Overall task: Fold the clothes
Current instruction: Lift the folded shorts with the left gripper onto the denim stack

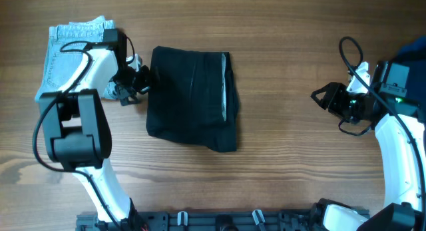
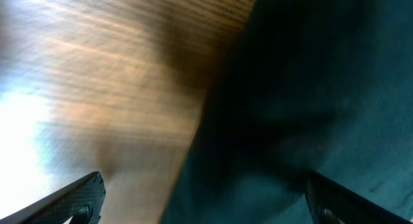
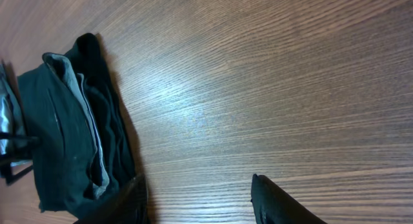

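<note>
Frankly, my left wrist view is mostly blur. Brown table [image 2: 97, 75] fills its left half and the black cloth [image 2: 322, 88] fills its right half as a dark mass with no fold or seam I can make out. Only the tips of that claw's fingers [image 2: 77, 198] show, cut off at the two bottom corners.

From overhead, my left arm covers part of the denim [image 1: 70, 48] folded in the upper left corner of the frame. The same arm does not hide the spot where my left claw [image 1: 136, 81] meets the cloth's left edge, but I cannot tell whether a finger touches the fabric.

The black cloth lies folded in a rough rectangle at the middle of the overhead frame, with a paler strip running down its right part.

My left claw is spread wide. The cloth's edge runs up between its fingers and it grips nothing.

My right claw [image 1: 326, 96] sits at the right of the overhead frame, well apart from the cloth. Its fingers [image 3: 132, 201] are parted over bare wood with nothing between them. In my right wrist view the cloth is bunched at the left edge, partly cut off by the frame.
</note>
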`<state>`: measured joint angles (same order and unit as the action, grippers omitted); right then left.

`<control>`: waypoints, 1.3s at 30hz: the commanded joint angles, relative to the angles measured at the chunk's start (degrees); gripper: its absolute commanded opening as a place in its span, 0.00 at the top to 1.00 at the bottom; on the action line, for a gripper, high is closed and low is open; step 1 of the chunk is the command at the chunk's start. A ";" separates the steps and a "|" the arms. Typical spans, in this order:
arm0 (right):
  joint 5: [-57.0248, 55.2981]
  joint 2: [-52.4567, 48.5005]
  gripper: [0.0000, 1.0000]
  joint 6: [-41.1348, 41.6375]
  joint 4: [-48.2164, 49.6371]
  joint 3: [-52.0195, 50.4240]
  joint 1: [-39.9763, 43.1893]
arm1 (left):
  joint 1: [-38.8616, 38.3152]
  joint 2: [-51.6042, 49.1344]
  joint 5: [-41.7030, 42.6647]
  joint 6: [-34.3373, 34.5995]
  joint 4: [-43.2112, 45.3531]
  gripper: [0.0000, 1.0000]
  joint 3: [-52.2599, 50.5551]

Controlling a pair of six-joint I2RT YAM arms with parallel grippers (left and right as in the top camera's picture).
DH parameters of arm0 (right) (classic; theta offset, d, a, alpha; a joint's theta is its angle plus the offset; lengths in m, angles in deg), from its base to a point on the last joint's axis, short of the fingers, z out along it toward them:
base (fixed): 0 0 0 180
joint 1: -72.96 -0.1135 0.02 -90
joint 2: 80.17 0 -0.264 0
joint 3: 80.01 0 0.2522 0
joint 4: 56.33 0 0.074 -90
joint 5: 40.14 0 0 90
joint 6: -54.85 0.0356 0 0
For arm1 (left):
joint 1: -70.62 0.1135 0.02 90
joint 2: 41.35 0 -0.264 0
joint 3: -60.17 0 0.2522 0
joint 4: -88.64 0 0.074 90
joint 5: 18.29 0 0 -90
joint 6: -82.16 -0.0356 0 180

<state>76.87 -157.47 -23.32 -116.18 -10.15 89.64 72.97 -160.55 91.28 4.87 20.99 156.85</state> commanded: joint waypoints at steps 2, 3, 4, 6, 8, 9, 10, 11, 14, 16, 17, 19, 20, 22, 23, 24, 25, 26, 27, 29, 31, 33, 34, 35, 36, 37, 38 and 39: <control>1.36 -0.50 0.48 -1.16 0.39 0.02 -0.22 | -0.20 -2.32 12.74 -8.15 1.05 0.37 -0.20; 1.36 -0.50 0.48 -1.16 0.48 0.02 -0.22 | -0.33 -2.36 14.99 -9.75 1.03 0.49 -0.20; 1.36 -0.50 0.48 -1.16 0.57 0.02 -0.22 | -0.55 -2.36 18.40 -12.61 1.01 0.62 -0.20; 1.36 -0.50 0.48 -1.14 0.61 0.02 -0.22 | -0.74 -2.34 25.03 -17.51 0.94 0.96 -0.20; 1.36 -0.50 0.48 -0.63 0.59 0.02 -0.22 | -0.57 -2.27 32.28 -20.31 0.76 0.96 -0.07; 1.36 -0.50 0.48 -0.15 0.57 0.02 -0.22 | -0.31 -2.05 34.45 -20.59 0.74 0.96 0.22; 1.36 -0.50 0.48 0.22 0.55 0.02 -0.22 | 0.00 -1.75 36.37 -20.65 0.68 0.96 0.70; 1.36 -0.50 0.48 0.20 0.57 0.02 -0.22 | 0.48 -1.18 38.07 -20.65 0.33 0.96 1.53; 1.36 -0.50 0.48 0.22 0.52 0.02 -0.22 | 3.96 3.06 40.02 -20.65 -1.03 0.96 6.58; 1.36 -0.50 0.48 0.22 0.52 0.02 -0.22 | 6.99 6.12 40.02 -20.65 -0.96 0.96 9.55; 1.33 -0.50 0.48 0.20 0.55 0.02 -0.22 | 8.76 7.54 40.02 -20.65 -0.87 0.96 11.17; 1.33 -0.50 0.48 0.37 0.72 0.02 -0.22 | 13.88 10.25 39.28 -20.63 -0.04 0.96 14.75; 1.33 -0.50 0.48 0.92 1.03 0.02 -0.22 | 16.72 10.99 38.05 -20.61 0.74 0.96 15.67; 1.33 -0.50 0.49 2.69 1.51 0.02 -0.22 | 21.29 11.13 34.88 -20.61 1.62 0.96 15.72; 1.33 -0.50 0.49 3.37 1.75 0.02 -0.22 | 22.84 10.56 32.70 -20.65 1.68 0.96 15.72; 1.36 -0.50 0.49 3.39 1.88 0.02 -0.22 | 24.48 10.08 30.23 -20.68 1.88 0.96 15.72; 1.36 -0.50 0.49 3.91 1.92 0.02 -0.22 | 26.05 9.31 27.50 -20.68 2.64 0.96 15.72; 1.36 -0.50 0.49 4.26 1.90 0.02 -0.22 | 27.61 8.50 25.66 -20.65 3.74 0.96 15.72; 1.36 -0.50 0.49 4.26 1.90 0.02 -0.22 | 29.05 7.65 24.72 -20.65 4.87 0.96 15.72; 1.36 -0.50 0.49 4.61 1.90 0.02 -0.22 | 31.01 5.84 23.76 -20.68 6.47 0.96 15.72; 1.38 -0.50 0.49 4.92 1.88 0.02 -0.22 | 32.33 3.67 21.31 -20.68 7.10 0.82 15.72; 1.36 -0.50 0.49 4.92 1.66 0.02 -0.22 | 32.63 2.58 16.39 -20.61 6.99 0.82 15.72; 1.38 -0.50 0.49 4.87 1.46 0.02 -0.22 | 32.74 2.16 11.52 -19.34 7.02 0.67 15.72; 1.36 -0.50 0.49 4.90 1.38 0.02 -0.22 | 32.89 2.16 8.09 -18.14 7.04 0.48 15.72; 1.38 -0.50 0.49 4.87 1.22 0.02 -0.22 | 33.24 2.34 5.81 -17.07 7.08 0.27 15.80; 1.38 -0.50 0.49 4.92 1.20 0.02 -0.22 | 33.81 2.84 5.88 -15.21 7.21 0.07 15.91; 1.38 -0.50 0.49 5.42 1.03 0.02 -0.22 | 34.32 3.32 5.90 -13.09 7.17 0.00 16.20; 1.38 -0.50 0.49 5.97 0.81 0.02 -0.22 | 34.99 4.17 6.19 -10.93 6.71 0.00 16.83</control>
<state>76.89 -157.54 -18.69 -114.89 -10.15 89.64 106.01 -158.23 102.23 -12.44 27.99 172.56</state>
